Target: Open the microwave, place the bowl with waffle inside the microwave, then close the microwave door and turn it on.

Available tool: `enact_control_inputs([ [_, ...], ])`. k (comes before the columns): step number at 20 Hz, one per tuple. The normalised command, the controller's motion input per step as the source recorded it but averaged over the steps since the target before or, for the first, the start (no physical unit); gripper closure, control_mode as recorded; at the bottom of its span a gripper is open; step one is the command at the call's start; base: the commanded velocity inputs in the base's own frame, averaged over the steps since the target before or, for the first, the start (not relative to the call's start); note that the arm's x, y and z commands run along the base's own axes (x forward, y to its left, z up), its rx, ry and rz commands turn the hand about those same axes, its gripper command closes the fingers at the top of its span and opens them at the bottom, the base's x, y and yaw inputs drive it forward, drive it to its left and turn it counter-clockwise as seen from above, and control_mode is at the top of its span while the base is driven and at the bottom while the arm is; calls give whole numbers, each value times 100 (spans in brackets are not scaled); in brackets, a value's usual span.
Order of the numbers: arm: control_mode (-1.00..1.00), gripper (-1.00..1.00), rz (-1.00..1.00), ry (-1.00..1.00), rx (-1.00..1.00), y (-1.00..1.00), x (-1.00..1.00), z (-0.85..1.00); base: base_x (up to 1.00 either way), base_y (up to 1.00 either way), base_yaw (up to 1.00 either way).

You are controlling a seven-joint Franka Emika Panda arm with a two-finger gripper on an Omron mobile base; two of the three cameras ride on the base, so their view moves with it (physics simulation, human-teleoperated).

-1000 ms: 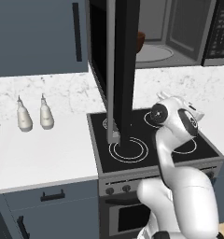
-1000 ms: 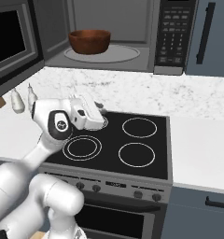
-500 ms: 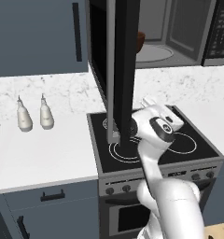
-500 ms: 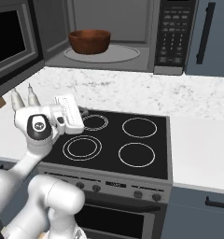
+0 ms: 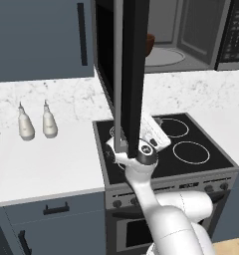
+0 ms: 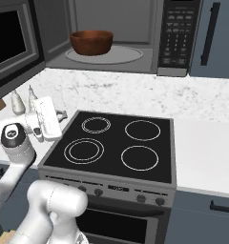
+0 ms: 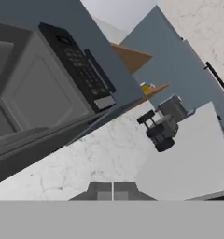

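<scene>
Right base view, bowl (image 6: 91, 42) inside open microwave (image 6: 135, 35), hand view, tool (image 7: 112, 191) closed, empty, coffee machine (image 7: 163, 123) on counter

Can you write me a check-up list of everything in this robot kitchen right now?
Surface: white speckled counter beside a black stove with four rings.
Job's things: bowl sits inside the microwave on the round turntable; microwave door stands wide open.
Clutter: two small white bottles on the counter, left of the stove.
Grippers: gripper shut, holding nothing, low beside the stove's left edge.
Cables: nothing seen.
Surroundings: blue-grey cabinets with black handles.
</scene>
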Motion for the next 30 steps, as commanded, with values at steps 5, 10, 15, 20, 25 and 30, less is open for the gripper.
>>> enact_control_inputs([
  [5, -100, 100, -8, -18, -2, 85, 0, 0, 0, 0, 0],
  [10, -100, 100, -9, -21, 0, 83, 0, 0, 0, 0, 0],
  [15, -100, 100, -8, -22, 0, 82, -1, 0, 0, 0, 0],
  [20, -100, 100, -7, -23, 0, 79, -5, 0, 0, 0, 0],
  [25, -100, 100, -3, -27, 0, 72, -1, 0, 0, 0, 0],
  [30, -100, 100, 0, -34, 0, 49, -1, 5, 0, 0, 0],
])
